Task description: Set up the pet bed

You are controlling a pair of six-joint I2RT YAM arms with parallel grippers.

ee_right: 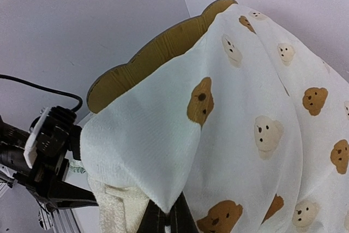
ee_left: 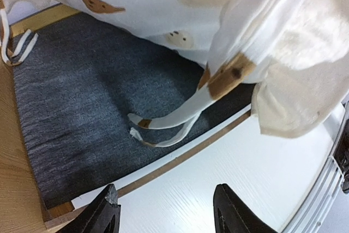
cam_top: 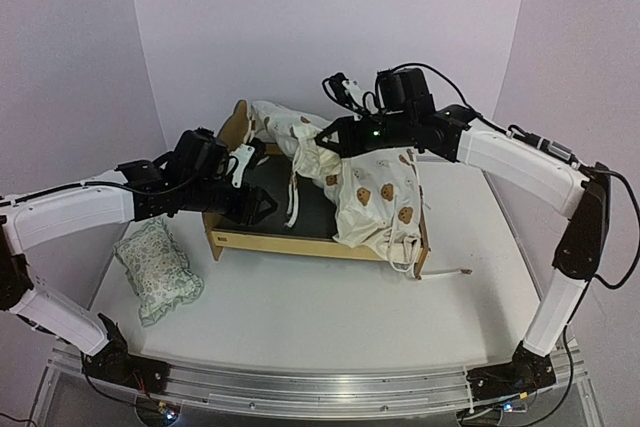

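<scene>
At about eight o'clock on the bench [cam_top: 330,327], the floral pillow [cam_top: 158,269] lies outside the pet bed [cam_top: 290,242], which sits mid-bench. The left gripper [ee_left: 166,205] hangs over the bed toward its nine o'clock end, fingers [ee_left: 106,214] apart with nothing between them, above the bare grey base [ee_left: 76,107]. The bear-print cover [cam_top: 385,197] is heaped toward three o'clock, ties dangling. The right gripper [ee_right: 166,217] has its fingers pinched on a fold of it. I judge the job roughly half done: cover to spread and tie, pillow to place.
</scene>
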